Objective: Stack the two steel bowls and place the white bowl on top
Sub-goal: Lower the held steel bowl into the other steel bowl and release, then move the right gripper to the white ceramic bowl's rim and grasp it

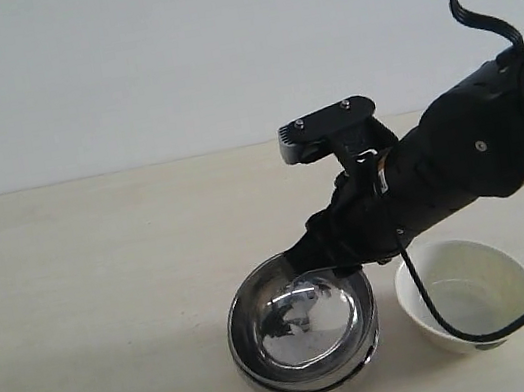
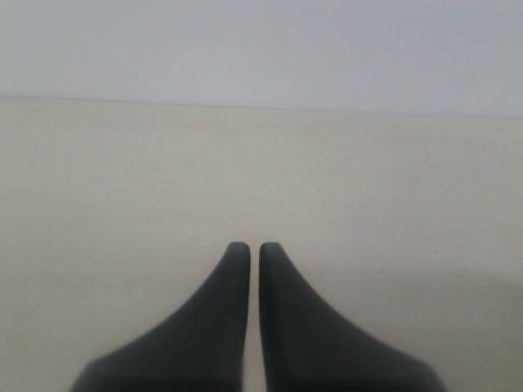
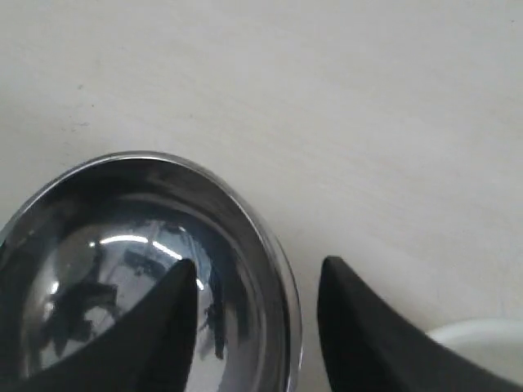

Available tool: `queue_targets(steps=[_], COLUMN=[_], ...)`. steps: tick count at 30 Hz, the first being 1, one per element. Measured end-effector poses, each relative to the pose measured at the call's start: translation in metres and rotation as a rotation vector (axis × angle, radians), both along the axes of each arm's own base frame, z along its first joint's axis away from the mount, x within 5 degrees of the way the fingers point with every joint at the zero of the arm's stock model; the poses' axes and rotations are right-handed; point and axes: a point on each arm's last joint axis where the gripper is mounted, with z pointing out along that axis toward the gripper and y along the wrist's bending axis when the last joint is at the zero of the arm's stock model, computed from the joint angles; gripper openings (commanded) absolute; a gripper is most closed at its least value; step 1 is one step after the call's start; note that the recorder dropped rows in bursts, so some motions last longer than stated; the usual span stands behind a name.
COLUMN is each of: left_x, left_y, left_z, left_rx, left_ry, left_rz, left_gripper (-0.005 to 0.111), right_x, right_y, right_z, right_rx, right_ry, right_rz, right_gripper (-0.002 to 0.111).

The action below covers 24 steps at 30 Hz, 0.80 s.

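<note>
Steel bowls [image 1: 306,328]: nested one inside the other, upright on the table [image 1: 85,288].
White bowl [image 1: 479,274]: upright on the table just right of the stack, apart from it, not stacked.
Right gripper [image 3: 259,268]: fingers partly open astride the near rim of the top steel bowl, one finger [image 3: 167,327] inside and one outside; it gripped nothing.
Left gripper [image 2: 255,249]: fingers drawn together to a thin slit, empty, over bare table.

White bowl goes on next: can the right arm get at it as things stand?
Probably yes: the white bowl sits uncovered beside the right gripper, only the arm's cable crossing it.
</note>
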Motion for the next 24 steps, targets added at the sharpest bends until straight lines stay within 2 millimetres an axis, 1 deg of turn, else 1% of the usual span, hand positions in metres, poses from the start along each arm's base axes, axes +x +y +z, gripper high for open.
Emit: queue_targets(steps=[1,2,3,5,8,14,15,17,20,23,24], left_x=[0.000,0.000,0.000,0.000,0.000,0.000,0.000,0.000,0.000,0.000,0.000], left_y=[0.000,0.000,0.000,0.000,0.000,0.000,0.000,0.000,0.000,0.000,0.000], left_z=[0.000,0.000,0.000,0.000,0.000,0.000,0.000,0.000,0.000,0.000,0.000], left_rx=[0.000,0.000,0.000,0.000,0.000,0.000,0.000,0.000,0.000,0.000,0.000], left_ry=[0.000,0.000,0.000,0.000,0.000,0.000,0.000,0.000,0.000,0.000,0.000], left_rz=[0.000,0.000,0.000,0.000,0.000,0.000,0.000,0.000,0.000,0.000,0.000], left_gripper=[0.004,0.004,0.004,0.004,0.004,0.004,0.004,0.004,0.004,0.004,0.004], right_x=[0.002,0.003,0.002,0.001,-0.005,-0.006,-0.006,-0.004,-0.002,-0.004,-0.006], right_y=[0.001,0.002,0.002,0.000,-0.005,-0.006,-0.005,-0.004,-0.003,-0.004,-0.006], right_z=[0.004,0.006,0.011,0.012,0.002,-0.005,-0.015,-0.021,-0.017,-0.001,0.009], right_rx=[0.002,0.004,0.006,-0.022,-0.083,-0.089,-0.098,-0.094,-0.071,-0.047,-0.030], right_ry=[-0.019,-0.029,-0.045,-0.042,-0.016,-0.011,0.001,-0.006,-0.038,-0.091,-0.119], right_rz=[0.012,0.017,0.027,0.053,0.081,0.083,0.085,0.087,0.086,0.095,0.095], right_gripper=[0.015,0.001,0.000,0.000,0.000,0.000,0.000,0.000,0.000,0.000,0.000])
